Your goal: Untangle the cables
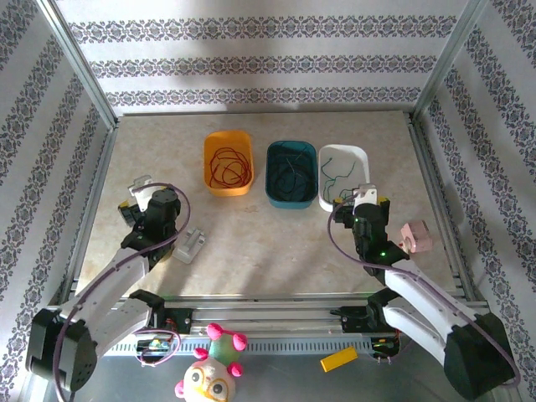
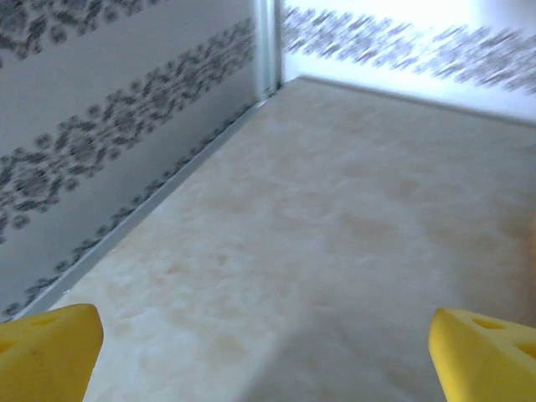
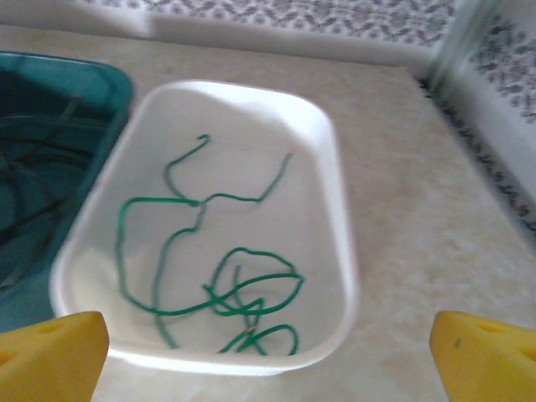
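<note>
Patterned wallpaper walls close in a pale marbled table [image 1: 268,260]. Two arms reach in from the near edge. The left gripper [image 2: 264,356] hangs over bare tabletop, jaws spread wide and holding nothing. The right gripper [image 3: 268,356] hovers just in front of a white bin [image 3: 342,209], jaws likewise wide apart and empty.

Three bins sit side by side toward the back. An orange bin [image 1: 228,192] holds a red cable [image 1: 230,167], a teal bin [image 1: 291,203] holds a dark cable [image 1: 291,174], and the white bin holds a green cable [image 3: 159,199]. Each colour lies in its own bin, so the sorting looks finished. The cables look light, limp and thin, and likely to slip. Pinching a raised loop would probably give the best hold.
</note>
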### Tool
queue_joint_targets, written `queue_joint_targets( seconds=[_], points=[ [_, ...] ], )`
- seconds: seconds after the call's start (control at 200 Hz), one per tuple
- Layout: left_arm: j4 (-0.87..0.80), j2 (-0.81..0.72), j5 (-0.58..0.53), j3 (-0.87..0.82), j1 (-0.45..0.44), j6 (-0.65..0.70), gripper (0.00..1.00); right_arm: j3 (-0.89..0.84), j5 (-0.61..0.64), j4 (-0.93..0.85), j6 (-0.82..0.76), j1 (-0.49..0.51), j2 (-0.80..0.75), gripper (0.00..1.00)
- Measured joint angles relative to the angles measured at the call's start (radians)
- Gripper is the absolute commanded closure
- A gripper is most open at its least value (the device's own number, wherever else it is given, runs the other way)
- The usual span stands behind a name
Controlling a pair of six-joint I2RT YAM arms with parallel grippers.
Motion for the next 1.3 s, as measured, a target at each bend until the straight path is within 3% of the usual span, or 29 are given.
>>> queue_joint_targets(
  seconds=[0.16,0.34,0.555,0.695,0.899,1.014,1.139,1.304],
  points=[
    [0.008,0.178,0.015,0.021,0.063,0.017,0.01,-0.086,0.037,0.199,-0.003,-0.09,0.132,0.02],
    [0.159,0.336,0.021,0.02,0.068,0.065,0.01,-0.101,0.033,0.378,-0.018,-0.169,0.233,0.02],
    [0.332,0.476,0.077,0.008,0.076,0.142,0.01,-0.103,-0.031,0.616,-0.001,-0.282,0.382,0.02],
    [0.402,0.538,0.137,0.04,0.088,0.193,0.01,-0.062,-0.155,0.764,-0.031,-0.286,0.598,0.02],
    [0.45,0.571,0.237,0.074,0.101,0.241,0.01,-0.006,-0.303,0.782,-0.045,-0.319,0.655,0.02],
    [0.509,0.565,0.258,0.052,0.121,0.261,0.01,-0.006,-0.323,0.787,-0.045,-0.327,0.655,0.02],
    [0.729,0.566,0.291,-0.065,0.136,0.32,0.01,-0.006,-0.338,0.787,-0.045,-0.326,0.655,0.02],
    [0.783,0.584,0.381,-0.095,0.157,0.35,0.01,-0.006,-0.34,0.787,-0.044,-0.326,0.655,0.02]
  ],
)
